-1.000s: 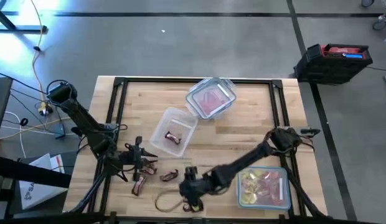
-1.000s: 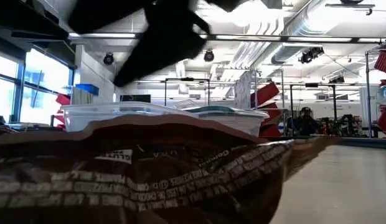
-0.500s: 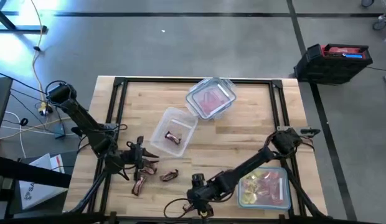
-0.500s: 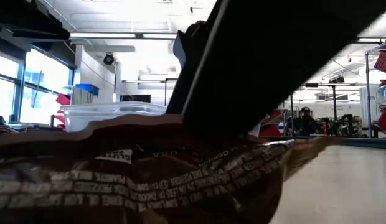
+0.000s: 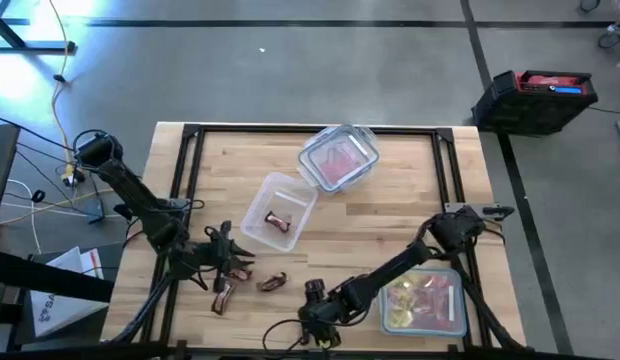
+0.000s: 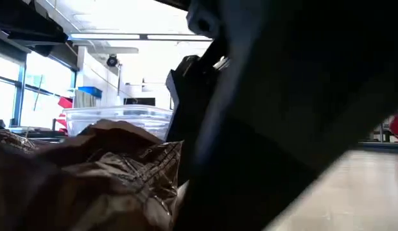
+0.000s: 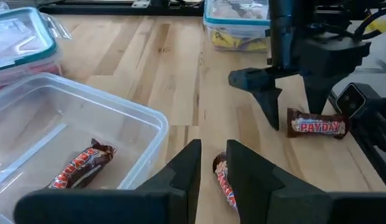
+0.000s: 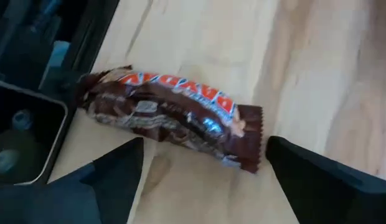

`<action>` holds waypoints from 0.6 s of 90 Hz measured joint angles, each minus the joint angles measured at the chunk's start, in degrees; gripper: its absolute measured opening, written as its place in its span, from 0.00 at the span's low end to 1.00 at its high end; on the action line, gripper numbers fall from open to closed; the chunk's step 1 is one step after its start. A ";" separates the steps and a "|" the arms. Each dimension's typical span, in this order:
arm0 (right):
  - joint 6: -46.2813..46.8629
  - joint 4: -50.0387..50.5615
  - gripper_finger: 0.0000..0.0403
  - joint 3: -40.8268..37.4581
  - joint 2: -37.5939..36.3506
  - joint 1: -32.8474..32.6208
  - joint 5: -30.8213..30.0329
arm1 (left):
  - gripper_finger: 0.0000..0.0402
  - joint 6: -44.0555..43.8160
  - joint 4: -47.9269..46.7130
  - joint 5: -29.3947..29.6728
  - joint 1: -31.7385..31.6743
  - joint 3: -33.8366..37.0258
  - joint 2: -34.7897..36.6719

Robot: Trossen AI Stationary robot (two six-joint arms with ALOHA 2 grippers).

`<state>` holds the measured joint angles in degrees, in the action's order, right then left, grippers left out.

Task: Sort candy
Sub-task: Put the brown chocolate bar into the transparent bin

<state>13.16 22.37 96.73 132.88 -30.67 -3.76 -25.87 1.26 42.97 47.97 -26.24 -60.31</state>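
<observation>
Left gripper (image 7: 208,171) hovers near a bar (image 7: 225,183) on the counter (image 7: 180,68); another bar (image 7: 78,168) lies in a tub (image 7: 68,140), a third (image 7: 317,124) by the right gripper (image 7: 292,106)

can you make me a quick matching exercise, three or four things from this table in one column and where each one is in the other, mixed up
Things:
1. candy bar by the right gripper
2. candy bar in the tub
3. yellow candy
4. red candy

Places:
A. in the lidless clear tub mid-table
B. on bare wood between open fingers at the near edge
C. in the far container with the teal rim
D. in the container at the right arm's side

Pairs: 1-B, 2-A, 3-D, 4-C
</observation>
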 joint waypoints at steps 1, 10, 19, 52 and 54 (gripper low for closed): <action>-0.09 -0.20 0.72 0.00 0.03 0.07 0.11 | 0.15 0.00 0.01 0.00 0.00 0.00 0.00; -1.35 -1.54 0.64 0.50 0.27 0.52 0.91 | 0.15 0.00 -0.09 0.02 0.00 0.00 0.00; -1.61 -1.74 0.57 0.70 0.35 0.56 0.80 | 0.15 0.00 -0.07 0.02 0.00 0.00 0.00; 20.46 2.30 0.49 0.81 -1.06 2.24 5.08 | 0.15 -0.02 -0.09 0.03 0.00 0.00 0.00; 22.74 3.13 0.49 0.81 -1.36 2.62 6.51 | 0.15 -0.02 -0.07 0.04 0.00 0.00 0.00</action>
<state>35.90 25.50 97.54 131.52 -28.05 2.75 -25.89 1.19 43.00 47.97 -26.24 -60.31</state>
